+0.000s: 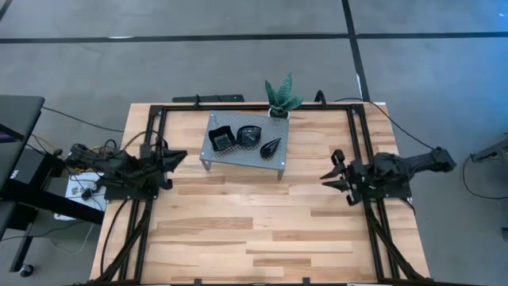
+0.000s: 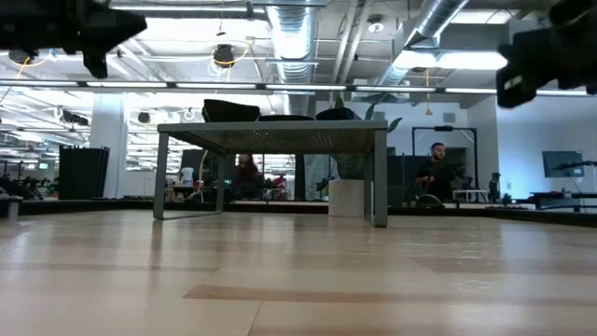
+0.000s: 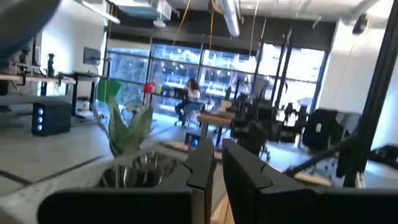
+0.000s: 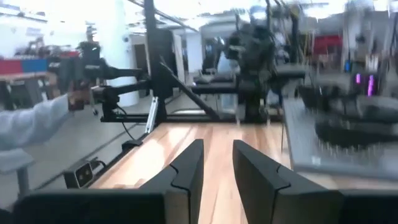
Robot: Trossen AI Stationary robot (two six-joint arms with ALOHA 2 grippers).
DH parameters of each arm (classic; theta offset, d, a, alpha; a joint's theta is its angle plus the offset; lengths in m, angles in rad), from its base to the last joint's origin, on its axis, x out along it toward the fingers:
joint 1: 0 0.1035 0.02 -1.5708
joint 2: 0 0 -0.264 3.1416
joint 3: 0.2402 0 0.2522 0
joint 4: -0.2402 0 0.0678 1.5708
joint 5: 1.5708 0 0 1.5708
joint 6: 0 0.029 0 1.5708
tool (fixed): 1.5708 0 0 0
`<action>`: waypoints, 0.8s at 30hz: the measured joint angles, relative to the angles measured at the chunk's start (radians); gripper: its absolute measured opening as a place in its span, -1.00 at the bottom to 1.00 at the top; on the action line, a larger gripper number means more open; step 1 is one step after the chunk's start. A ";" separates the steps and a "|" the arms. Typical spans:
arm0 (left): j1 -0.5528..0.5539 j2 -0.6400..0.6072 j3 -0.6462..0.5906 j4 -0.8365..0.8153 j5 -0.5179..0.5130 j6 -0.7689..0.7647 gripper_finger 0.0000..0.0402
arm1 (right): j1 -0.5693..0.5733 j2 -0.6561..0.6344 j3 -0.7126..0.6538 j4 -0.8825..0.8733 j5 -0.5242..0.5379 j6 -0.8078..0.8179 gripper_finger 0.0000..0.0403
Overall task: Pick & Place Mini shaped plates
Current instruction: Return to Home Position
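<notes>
Three mini shaped plates, all glossy black, rest on a grey perforated stand [image 1: 214, 159] at the table's far middle: a square one [image 1: 222, 139], a roundish one [image 1: 251, 134] and a teardrop one [image 1: 271, 146]. From table height they show as dark humps [image 2: 230, 110] on the stand's top [image 2: 270, 135]. My left gripper [image 1: 176, 157] hovers left of the stand, shut and empty, pointing toward it. My right gripper [image 1: 332, 168] hovers right of the stand, open, with nothing between its fingers [image 4: 186, 168].
A green potted plant [image 1: 282, 95] stands just behind the stand's far right corner. A black frame [image 1: 159, 119] runs along the table's far, left and right sides. People are in the room beyond, and a sleeve [image 4: 31, 124] shows past the table's edge. Bare wood [image 1: 254, 230] fills the near half.
</notes>
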 joint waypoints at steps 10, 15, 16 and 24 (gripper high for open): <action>0.000 0.005 -0.105 -0.063 0.113 -0.078 -0.83 | -0.146 0.008 0.000 -0.020 -0.063 0.052 -0.60; 0.000 0.006 -0.105 -0.050 0.112 -0.079 -0.83 | -0.173 0.008 0.000 -0.032 -0.048 -0.013 -0.60; 0.000 0.006 -0.105 -0.050 0.113 -0.083 -0.83 | -0.177 0.008 0.000 -0.037 -0.048 -0.007 -0.60; 0.000 0.007 -0.105 -0.049 0.113 -0.082 -0.83 | -0.176 0.008 0.000 -0.040 -0.045 0.001 -0.60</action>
